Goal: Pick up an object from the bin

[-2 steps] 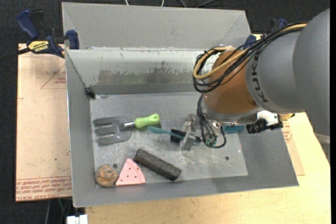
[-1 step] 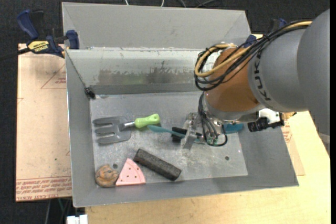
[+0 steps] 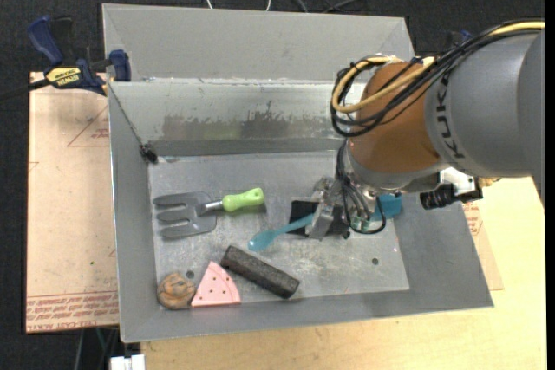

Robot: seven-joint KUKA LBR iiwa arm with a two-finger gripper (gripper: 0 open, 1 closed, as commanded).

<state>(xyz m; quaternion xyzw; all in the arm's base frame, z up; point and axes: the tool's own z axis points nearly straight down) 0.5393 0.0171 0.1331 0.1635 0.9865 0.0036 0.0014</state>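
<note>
The grey arm carries the black letters "KUK" on its casing; the rest of the word turns out of sight. It comes in over the right wall of the bin, with an orange cover at the wrist and yellow and black cables looped round it.

The fingers are down at the bin floor, a little right of the middle. A turquoise spoon lies on the floor mid-bin, its broad end toward the front-left corner. Its thin handle runs back and right until it meets the tips of the fingers. Whether the handle end sits between them cannot be told, nor whether they are spread or pressed together.

A black square lies flat just behind the spoon's handle, against the left side of the fingers.

Toward the left wall lies a fork with a grey head and a green handle. Near the front edge a dark brown bar lies aslant. A pink wedge lies just left of it, and a brown round lump sits beside the wedge, nearest the front-left corner.
</note>
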